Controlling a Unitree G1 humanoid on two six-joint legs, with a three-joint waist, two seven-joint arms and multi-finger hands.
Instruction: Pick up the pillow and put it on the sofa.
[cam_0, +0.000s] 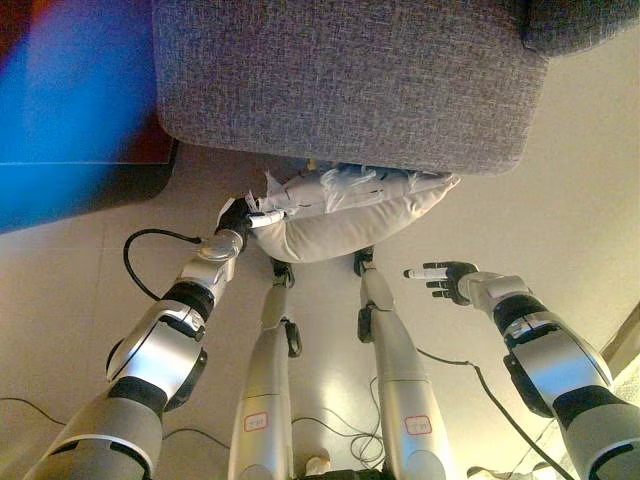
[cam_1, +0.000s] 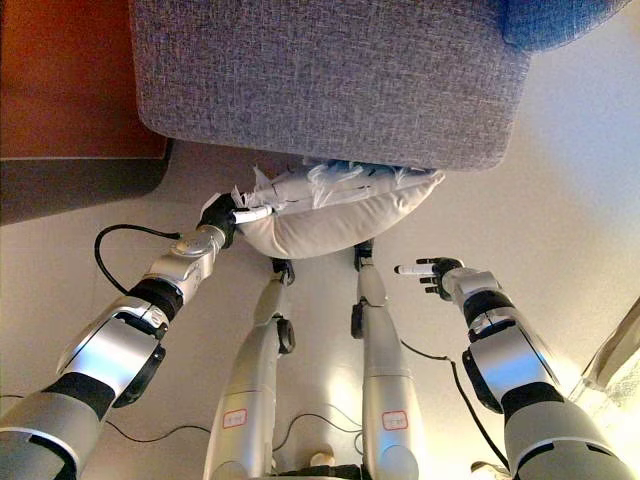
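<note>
Left hand (cam_0: 238, 216) grips pillow (cam_0: 345, 215) below sofa (cam_0: 350, 80).

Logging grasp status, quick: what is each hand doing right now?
Left hand: shut on the pillow's left end, by the sofa.
Right hand: open, holding nothing, apart from the pillow.

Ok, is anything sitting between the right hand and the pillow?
Nothing visible. The right hand hangs open in the air, apart from the pillow, with only bare floor showing in between. The left hand is at the pillow's other end.
</note>
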